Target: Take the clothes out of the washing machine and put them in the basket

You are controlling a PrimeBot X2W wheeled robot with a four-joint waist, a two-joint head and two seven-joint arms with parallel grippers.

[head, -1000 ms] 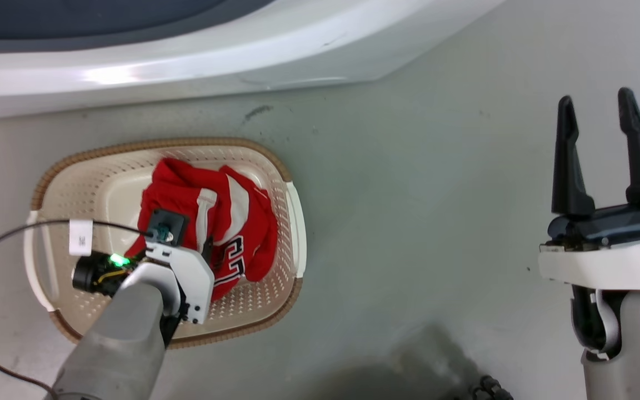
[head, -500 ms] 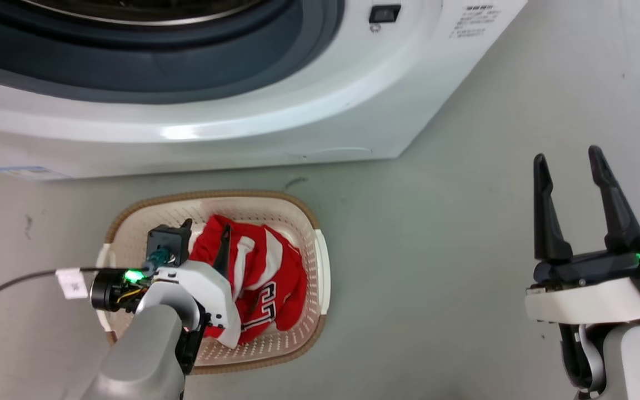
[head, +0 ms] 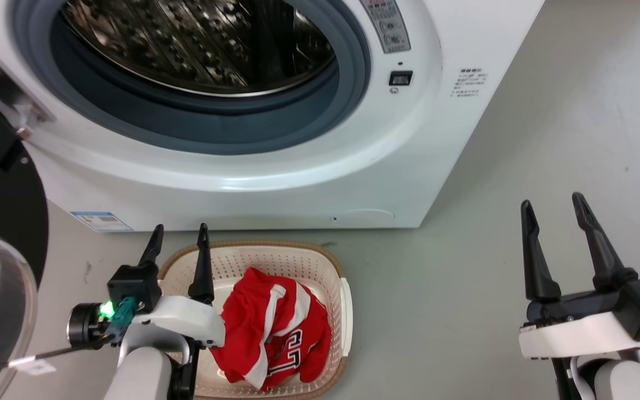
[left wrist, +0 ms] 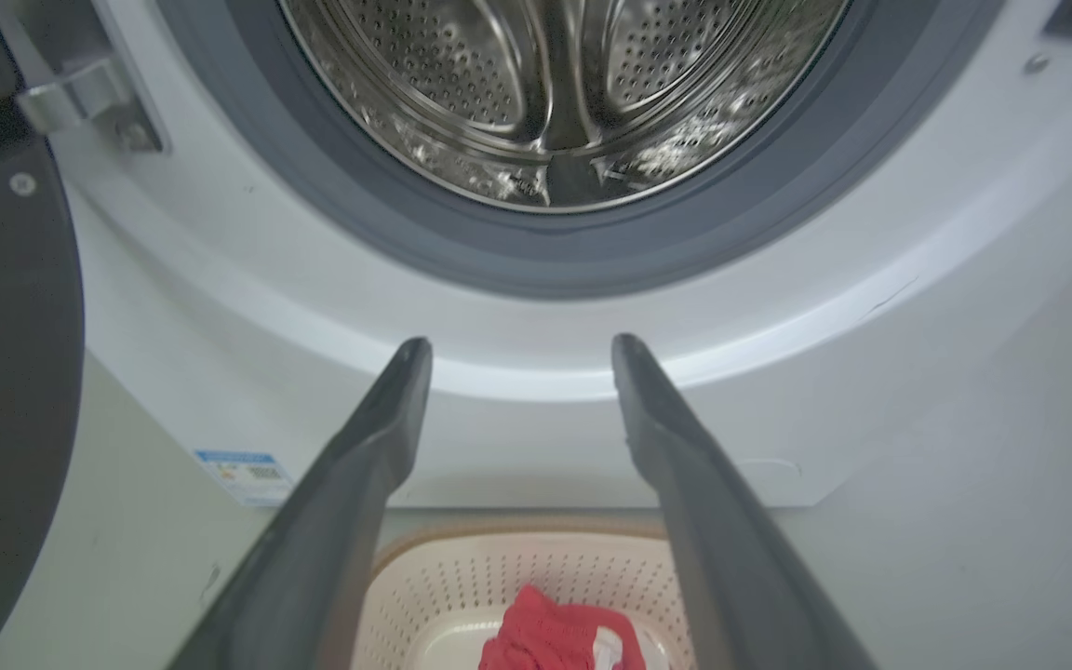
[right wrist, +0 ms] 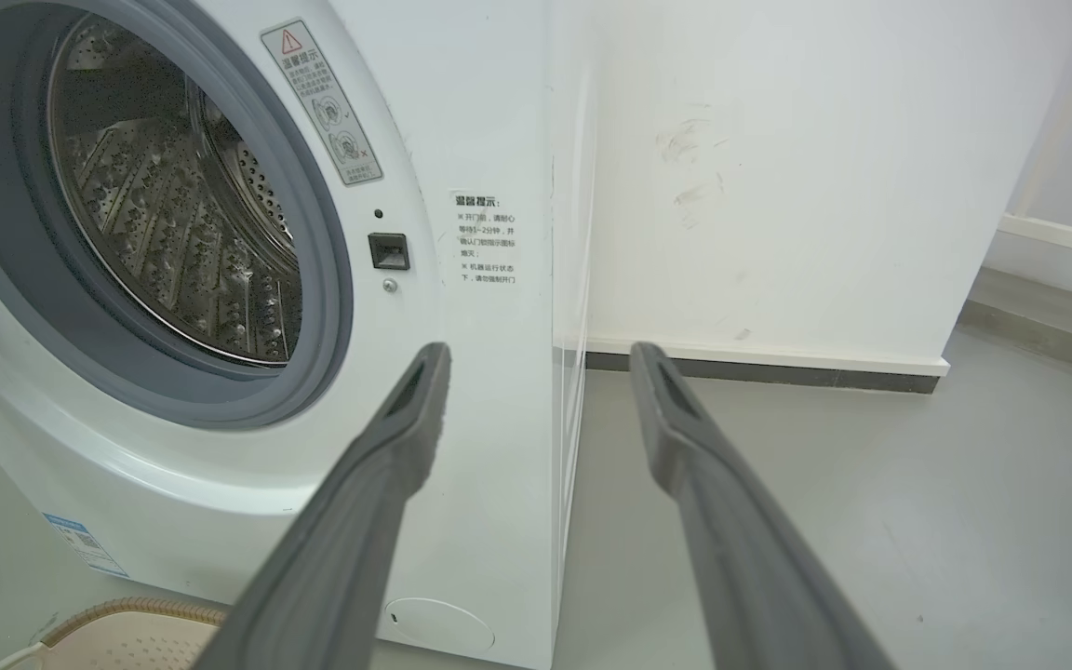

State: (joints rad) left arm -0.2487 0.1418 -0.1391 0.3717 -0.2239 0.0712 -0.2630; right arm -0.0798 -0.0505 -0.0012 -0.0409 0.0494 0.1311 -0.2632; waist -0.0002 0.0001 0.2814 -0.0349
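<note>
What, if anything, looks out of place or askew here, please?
Nothing serious: the clothes lie crumpled but inside the basket, and the washing machine drum looks empty. Only faint scuffs mark the wall.

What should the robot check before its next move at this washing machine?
1. Left gripper open and holding nothing: ok.
2. Right gripper open and holding nothing: ok.
3. Door of the washing machine swung clear of the porthole: ok.
4. Drum free of clothes: cannot tell. No red shows, but the gasket hides its lowest front part.
5. Clothes lying inside the basket: ok.
6. Both garments in that red heap: cannot tell. The folds make it hard to tell one piece from two.
</note>
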